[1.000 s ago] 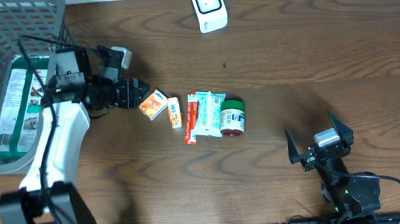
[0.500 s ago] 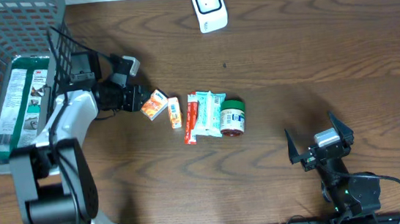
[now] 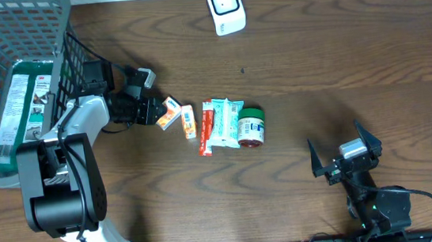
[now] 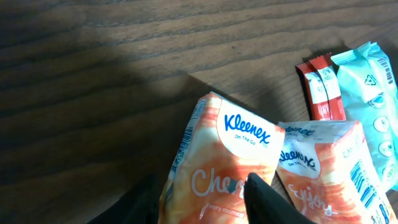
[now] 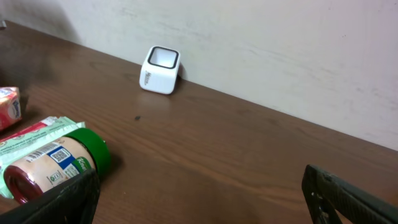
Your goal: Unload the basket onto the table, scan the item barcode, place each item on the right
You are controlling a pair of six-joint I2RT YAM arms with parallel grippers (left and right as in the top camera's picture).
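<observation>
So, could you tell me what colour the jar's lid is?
Green lid, best in right wrist view.

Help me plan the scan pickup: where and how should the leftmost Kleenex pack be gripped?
Grip the Kleenex pack across its width, on the two long edges, coming from its left end. It lies flat, and a second pack crowds its right side, so that end is the free one. The left hand is lined up there, one finger each side.

Left wrist view: tissue pack (image 4: 227,155) runs off the bottom edge, its lower print covered by a left-gripper finger (image 4: 267,200). Second pack (image 4: 329,171) cropped bottom and right; pouch (image 4: 373,106) cropped right.
Right wrist view: jar (image 5: 56,162) base behind a right-gripper finger (image 5: 65,200).
Overhead: basket (image 3: 1,30) cropped; barcodes too small to read.
</observation>
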